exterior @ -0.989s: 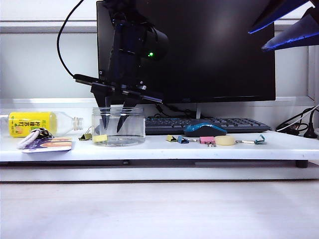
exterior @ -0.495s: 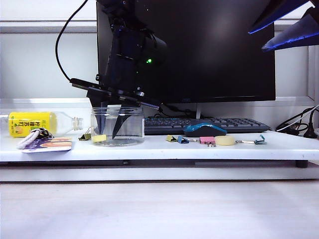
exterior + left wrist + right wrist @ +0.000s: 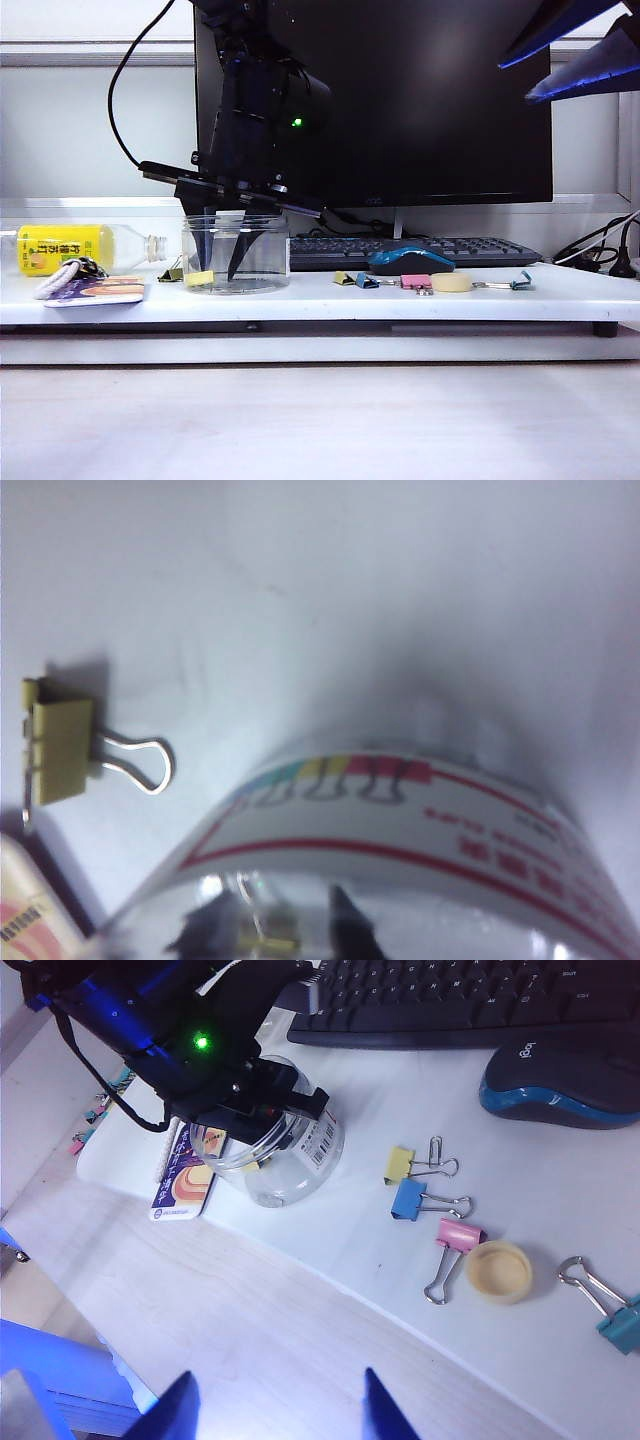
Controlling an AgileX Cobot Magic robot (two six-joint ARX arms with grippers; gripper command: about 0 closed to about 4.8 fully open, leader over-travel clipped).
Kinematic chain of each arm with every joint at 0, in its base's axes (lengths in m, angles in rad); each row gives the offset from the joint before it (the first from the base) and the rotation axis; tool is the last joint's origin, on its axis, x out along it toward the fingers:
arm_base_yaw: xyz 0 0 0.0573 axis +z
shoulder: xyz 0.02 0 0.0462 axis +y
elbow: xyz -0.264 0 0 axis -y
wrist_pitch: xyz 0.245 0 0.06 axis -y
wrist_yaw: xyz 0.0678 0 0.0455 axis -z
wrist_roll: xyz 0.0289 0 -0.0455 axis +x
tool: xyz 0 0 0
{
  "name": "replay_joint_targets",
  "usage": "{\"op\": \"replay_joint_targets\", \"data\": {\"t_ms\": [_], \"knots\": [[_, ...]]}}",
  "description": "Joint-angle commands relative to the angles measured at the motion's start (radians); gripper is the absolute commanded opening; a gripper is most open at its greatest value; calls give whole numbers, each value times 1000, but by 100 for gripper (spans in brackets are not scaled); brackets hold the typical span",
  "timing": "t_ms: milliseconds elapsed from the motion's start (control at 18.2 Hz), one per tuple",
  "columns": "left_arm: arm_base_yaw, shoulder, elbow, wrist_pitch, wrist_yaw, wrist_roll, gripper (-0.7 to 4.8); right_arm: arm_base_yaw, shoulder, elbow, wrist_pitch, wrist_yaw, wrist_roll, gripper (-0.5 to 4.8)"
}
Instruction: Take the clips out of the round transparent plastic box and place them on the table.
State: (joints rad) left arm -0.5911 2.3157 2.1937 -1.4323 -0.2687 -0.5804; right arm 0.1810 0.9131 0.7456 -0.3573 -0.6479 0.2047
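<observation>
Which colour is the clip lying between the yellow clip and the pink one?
Blue; right wrist view shows it best.

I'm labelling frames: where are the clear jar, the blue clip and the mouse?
clear jar (image 3: 250, 262), exterior view, front wall.
blue clip (image 3: 407, 1199), right wrist view, body.
mouse (image 3: 560, 1078), right wrist view, top shell.

Bright even light, soft shadows, blurry left wrist view, blue edge glare

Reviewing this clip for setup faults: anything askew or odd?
One oddity: a bottle lies on its side on the table, left of the jar where the left gripper reaches in. The right gripper hovers open.
</observation>
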Motion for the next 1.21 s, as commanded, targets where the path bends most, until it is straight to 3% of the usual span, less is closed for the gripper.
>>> {"op": "replay_joint_targets", "data": {"t_ms": [55,220,440,714,824,1209], "knots": [[0,14,-9,-11,18,-3,128,0,-2,2,10,-1,-3,212],[3,21,-11,-10,26,-3,127,0,-2,2,10,0,-3,212],[18,21,-11,-10,22,-3,58,0,-2,2,10,0,-3,212],[37,22,-11,-9,23,-2,44,0,-2,2,10,2,-3,212],[37,21,-10,-9,23,2,-6,0,-2,2,10,2,-4,212],[36,17,12,-8,42,27,-6,-1,-2,2,2,2,-5,212]]}}
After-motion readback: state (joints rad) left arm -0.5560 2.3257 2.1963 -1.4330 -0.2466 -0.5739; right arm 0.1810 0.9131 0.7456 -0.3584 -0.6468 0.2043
